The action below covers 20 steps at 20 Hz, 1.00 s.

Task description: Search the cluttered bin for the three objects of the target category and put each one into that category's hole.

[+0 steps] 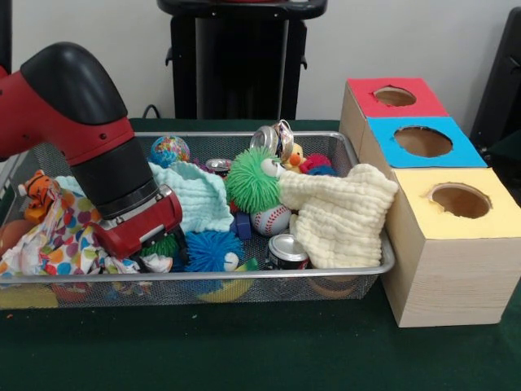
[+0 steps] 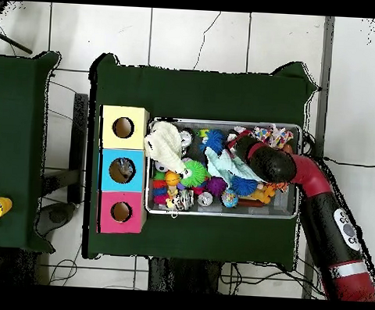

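Green desk [image 1: 244,350] cloth runs bare along the front, then the wire mesh bin [image 1: 383,265] sits on it, packed. Front row in the bin: silver can [image 1: 286,251] upright, blue spiky ball [image 1: 210,249], polka-dot cloth [image 1: 57,236] at one end. Behind those: baseball [image 1: 270,219], green spiky ball [image 1: 251,179], cream cloth [image 1: 338,213] draped over the bin's end nearest the boxes, mint cloth [image 1: 195,195], second can [image 1: 267,138] tipped at the back, globe ball [image 1: 169,150], tiger toy [image 1: 37,191]. Three wooden boxes stand just beside the bin, tops yellow [image 1: 464,204], blue [image 1: 423,142], red [image 1: 395,98], each with a round hole. Target category isn't stated, so I can't say which three items count. Overhead view shows something pale down in the blue hole [image 2: 122,170]; too small to identify, so at most one drop may be done. Yellow and red holes look dark, nothing seen in them. Arm is reaching down into the bin, claw [image 1: 151,259] buried among polka-dot cloth and spiky toys; it's released, but cannot tell whether anything sits between the fingers. Judgement: search phase, most of the job left, lots hidden under the cloths.
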Available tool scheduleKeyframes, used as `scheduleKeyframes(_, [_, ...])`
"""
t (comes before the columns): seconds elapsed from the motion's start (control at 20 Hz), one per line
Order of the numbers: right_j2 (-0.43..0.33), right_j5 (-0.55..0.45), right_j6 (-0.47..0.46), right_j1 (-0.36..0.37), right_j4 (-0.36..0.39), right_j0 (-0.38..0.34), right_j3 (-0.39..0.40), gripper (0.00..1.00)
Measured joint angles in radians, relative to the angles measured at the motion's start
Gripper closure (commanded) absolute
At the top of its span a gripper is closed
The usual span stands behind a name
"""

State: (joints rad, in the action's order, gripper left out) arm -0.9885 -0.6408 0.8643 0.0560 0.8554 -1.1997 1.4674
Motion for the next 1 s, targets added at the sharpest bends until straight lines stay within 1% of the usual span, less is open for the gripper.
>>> scheduleKeyframes(1.0, [0.003,0.015,0.0,-0.003,-0.001,-0.002,0.004,0.0])
